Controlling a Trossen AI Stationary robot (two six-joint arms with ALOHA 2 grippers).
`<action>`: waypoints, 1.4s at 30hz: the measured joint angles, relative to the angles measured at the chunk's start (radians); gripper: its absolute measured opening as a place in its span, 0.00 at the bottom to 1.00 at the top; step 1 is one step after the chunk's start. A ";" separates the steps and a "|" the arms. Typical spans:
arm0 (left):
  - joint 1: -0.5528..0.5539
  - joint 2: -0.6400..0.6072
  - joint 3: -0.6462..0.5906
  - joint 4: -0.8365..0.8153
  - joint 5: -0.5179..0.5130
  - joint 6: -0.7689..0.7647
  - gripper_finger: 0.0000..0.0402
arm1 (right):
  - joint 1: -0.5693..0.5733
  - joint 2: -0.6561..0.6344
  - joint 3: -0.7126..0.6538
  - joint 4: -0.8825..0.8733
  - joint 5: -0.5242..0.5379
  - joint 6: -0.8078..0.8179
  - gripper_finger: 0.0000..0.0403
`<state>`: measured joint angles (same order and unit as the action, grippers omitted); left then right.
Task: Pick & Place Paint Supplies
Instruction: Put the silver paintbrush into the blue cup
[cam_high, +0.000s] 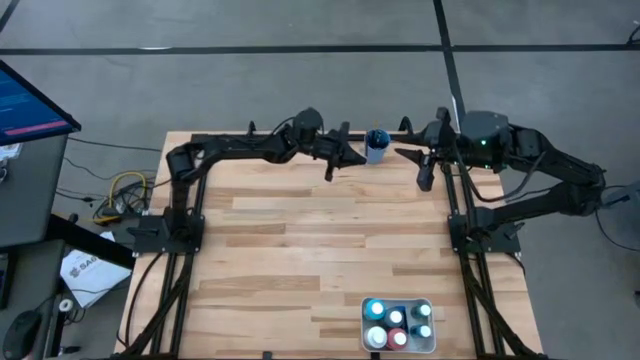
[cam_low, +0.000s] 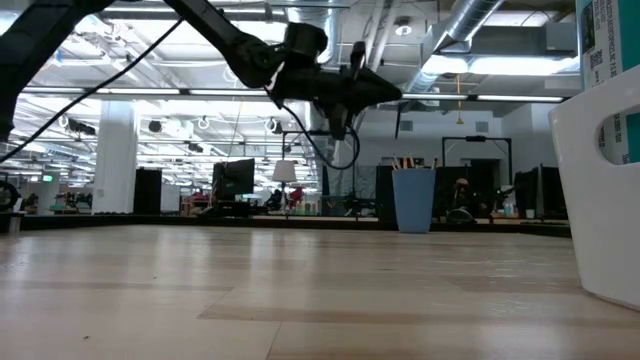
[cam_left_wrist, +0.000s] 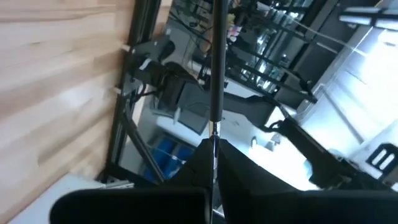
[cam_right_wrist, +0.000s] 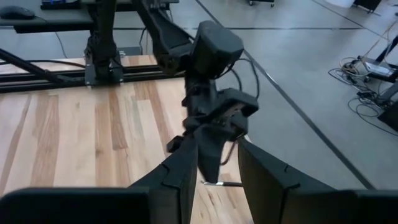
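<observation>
Two arms meet over the far edge of the worktop (cam_high: 300, 230). Starting on the left, the left claw (cam_high: 335, 160) hangs above that edge, just left of the blue cup (cam_high: 376, 147), its fingers pressed together on a thin dark paintbrush (cam_left_wrist: 216, 74) that runs straight out between them. The cup stands at the middle of the far edge, with pale-tipped brushes (cam_low: 410, 161) already upright in it. Right of the cup, the right claw (cam_high: 428, 165) hovers with its fingers apart and nothing visible between them; it appears to be waiting. Far off at the near right corner, the white tray (cam_high: 366, 318) holds the paint bottles (cam_high: 398, 325), seemingly all packed.

By my reading, the bottles are done and the brush step is in hand. Next, the left claw needs to bring the brush over the cup's mouth, tip it upright, lower it among the others and let go without knocking the cup.
</observation>
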<state>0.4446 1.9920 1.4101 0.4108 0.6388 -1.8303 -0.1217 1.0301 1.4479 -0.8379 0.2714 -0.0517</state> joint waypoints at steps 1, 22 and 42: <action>0.000 0.006 0.000 0.010 0.001 -0.015 0.00 | -0.004 0.000 0.000 0.001 0.000 0.000 0.27; -0.007 0.106 0.182 0.101 -0.005 -0.246 0.00 | -0.095 0.004 0.000 0.008 0.000 0.000 0.27; -0.019 0.143 0.203 0.071 -0.151 -0.353 0.00 | -0.120 0.004 0.000 0.000 0.000 -0.001 0.27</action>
<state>0.4253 2.1349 1.6127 0.4817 0.4874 -2.1833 -0.2419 1.0336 1.4483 -0.8375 0.2714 -0.0525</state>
